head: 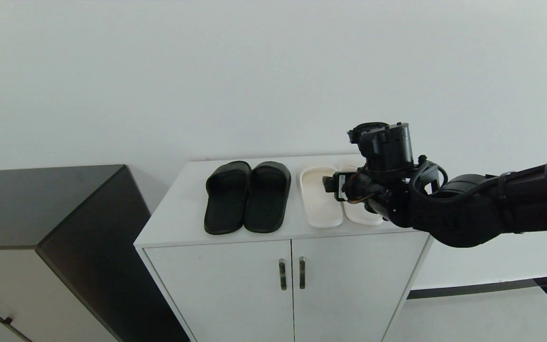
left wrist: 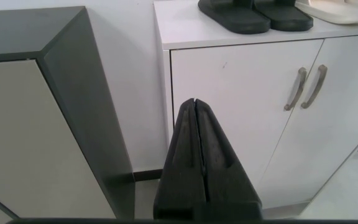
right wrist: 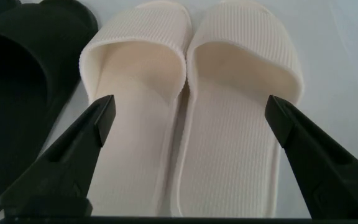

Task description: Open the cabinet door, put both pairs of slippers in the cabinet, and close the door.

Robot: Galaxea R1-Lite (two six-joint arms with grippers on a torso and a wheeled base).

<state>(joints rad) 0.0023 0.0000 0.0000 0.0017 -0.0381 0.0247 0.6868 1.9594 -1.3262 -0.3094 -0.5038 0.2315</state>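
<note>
A white cabinet (head: 235, 285) stands with both doors shut, its two handles (head: 292, 273) side by side at the middle. On its top lie a black pair of slippers (head: 247, 197) and, to their right, a white pair of slippers (head: 321, 199). My right gripper (head: 336, 186) hovers just above the white pair. In the right wrist view it (right wrist: 190, 106) is open, one finger on either side of the two white slippers (right wrist: 229, 143). My left gripper (left wrist: 195, 104) is shut on nothing, low in front of the left door (left wrist: 235, 106).
A dark cabinet (head: 64, 213) with a pale front stands close to the left of the white one. A white wall rises right behind both. Open floor (head: 492, 313) lies to the right of the white cabinet.
</note>
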